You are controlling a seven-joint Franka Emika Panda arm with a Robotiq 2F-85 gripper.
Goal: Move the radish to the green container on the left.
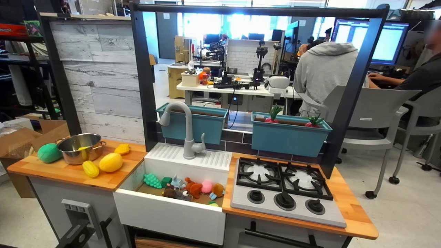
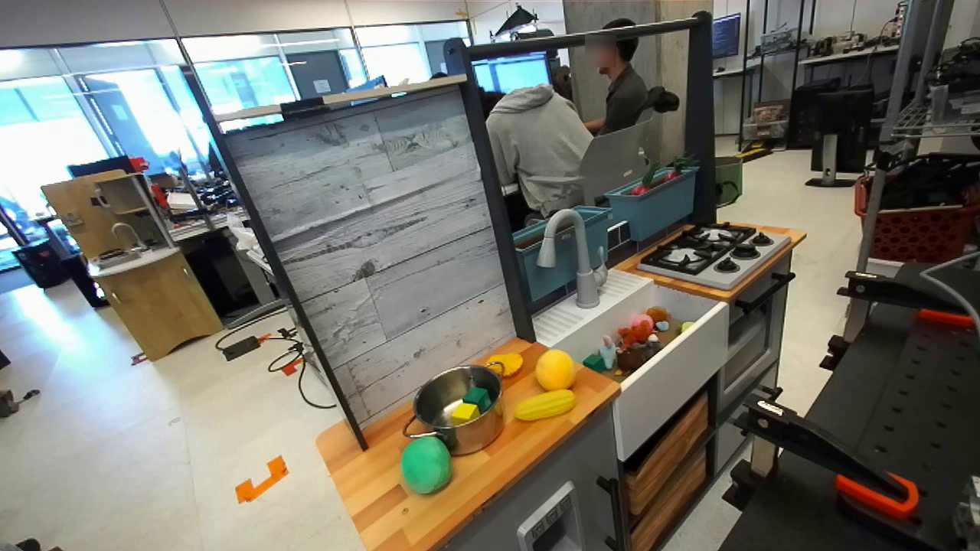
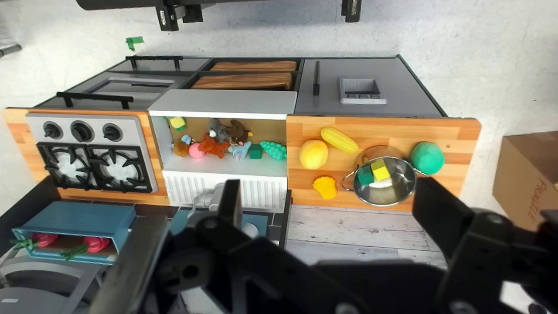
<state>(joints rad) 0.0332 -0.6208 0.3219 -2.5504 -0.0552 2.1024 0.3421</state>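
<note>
Two red radishes with green tops, one radish (image 1: 271, 120) and another radish (image 1: 312, 124), sit in the right teal planter (image 1: 289, 137); both exterior views show them. In the wrist view a radish (image 3: 96, 244) shows lower left. The left teal planter (image 1: 206, 129) hangs behind the faucet; its inside is mostly hidden. A bright green rounded thing (image 1: 49, 153) beside the steel pot looks like a closed ball; no small green vessel with an opening shows. My gripper (image 3: 328, 185) is open and empty in the wrist view, away from the radishes; I cannot make it out in the exterior views.
The steel pot (image 2: 463, 440) holds blocks. A yellow fruit (image 1: 111, 162), corn (image 1: 91, 169) and a yellow flower-like piece (image 1: 122, 149) lie on the left counter. The sink (image 1: 168, 217) holds several toys. The faucet (image 1: 188, 131), stove (image 1: 282, 198) and black top bar (image 1: 262, 11) are obstacles.
</note>
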